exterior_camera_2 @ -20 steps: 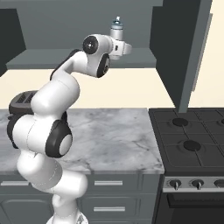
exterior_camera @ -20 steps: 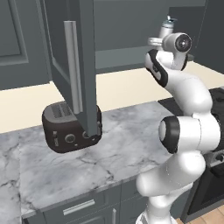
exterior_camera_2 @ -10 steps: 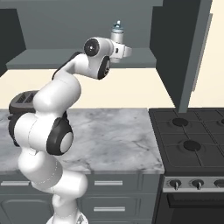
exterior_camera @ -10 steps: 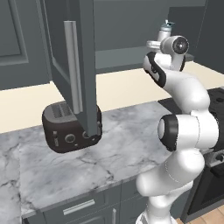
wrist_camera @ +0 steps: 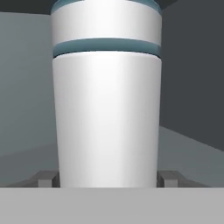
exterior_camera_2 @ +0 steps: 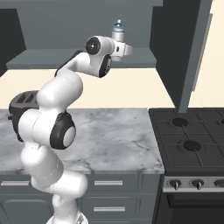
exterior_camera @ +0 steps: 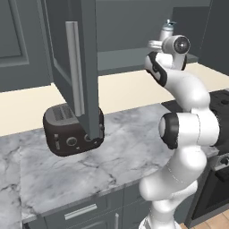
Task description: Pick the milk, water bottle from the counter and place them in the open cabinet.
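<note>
My gripper (wrist_camera: 106, 179) is shut on the water bottle (wrist_camera: 106, 109), a light grey cylinder with teal bands that stands upright between the fingertips (wrist_camera: 43, 178). The arm reaches up into the open cabinet (exterior_camera: 120, 60), and the bottle's teal-capped top (exterior_camera: 166, 30) pokes up above the hand (exterior_camera: 175, 44). From the right, the bottle (exterior_camera_2: 117, 30) is over the cabinet's grey shelf (exterior_camera_2: 52, 59); I cannot tell whether it touches the shelf. The milk is out of view.
The cabinet door (exterior_camera: 78, 67) with its silver bar handle hangs open to the arm's left; the other door (exterior_camera_2: 183, 52) is on the right. A dark toaster (exterior_camera: 71, 129) sits on the marble worktop (exterior_camera: 112, 156). A stove (exterior_camera_2: 192, 140) adjoins it.
The hand has lowered the water bottle a little inside the cabinet; the grip on it is unchanged.
</note>
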You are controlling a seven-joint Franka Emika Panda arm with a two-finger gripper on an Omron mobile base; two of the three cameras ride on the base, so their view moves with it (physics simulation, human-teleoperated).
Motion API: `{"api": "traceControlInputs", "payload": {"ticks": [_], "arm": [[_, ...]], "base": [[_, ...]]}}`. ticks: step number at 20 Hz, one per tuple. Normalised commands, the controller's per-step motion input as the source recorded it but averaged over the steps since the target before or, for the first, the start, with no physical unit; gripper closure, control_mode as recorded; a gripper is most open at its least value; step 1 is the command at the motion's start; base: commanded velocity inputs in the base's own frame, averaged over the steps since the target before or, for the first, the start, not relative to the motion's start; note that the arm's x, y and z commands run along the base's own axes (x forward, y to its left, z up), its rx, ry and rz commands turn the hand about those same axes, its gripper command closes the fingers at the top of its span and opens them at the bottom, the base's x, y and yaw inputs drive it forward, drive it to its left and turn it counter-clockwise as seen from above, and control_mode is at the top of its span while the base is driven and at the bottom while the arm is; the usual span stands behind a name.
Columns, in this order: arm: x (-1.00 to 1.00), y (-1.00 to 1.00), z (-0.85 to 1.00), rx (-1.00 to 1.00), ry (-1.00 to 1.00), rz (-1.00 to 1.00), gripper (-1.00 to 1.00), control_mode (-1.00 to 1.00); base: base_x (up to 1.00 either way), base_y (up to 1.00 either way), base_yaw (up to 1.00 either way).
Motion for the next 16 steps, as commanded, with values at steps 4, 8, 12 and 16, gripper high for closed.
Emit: {"api": "traceControlInputs", "payload": {"ticks": [4, 8, 12, 16], "arm": [[0.54, 0.0, -0.24, 0.0, 0.0, 0.0, 1.0, -1.0], [0.48, 0.0, -0.18, 0.0, 0.0, 0.0, 1.0, -1.0], [0.5, 0.0, -0.24, 0.0, 0.0, 0.0, 1.0, -1.0], [0.52, 0.0, -0.31, 0.0, 0.0, 0.0, 1.0, -1.0]], "base": [[0.0, 0.0, 0.0], [0.0, 0.0, 0.0], [0.0, 0.0, 0.0], [0.0, 0.0, 0.0]]}}
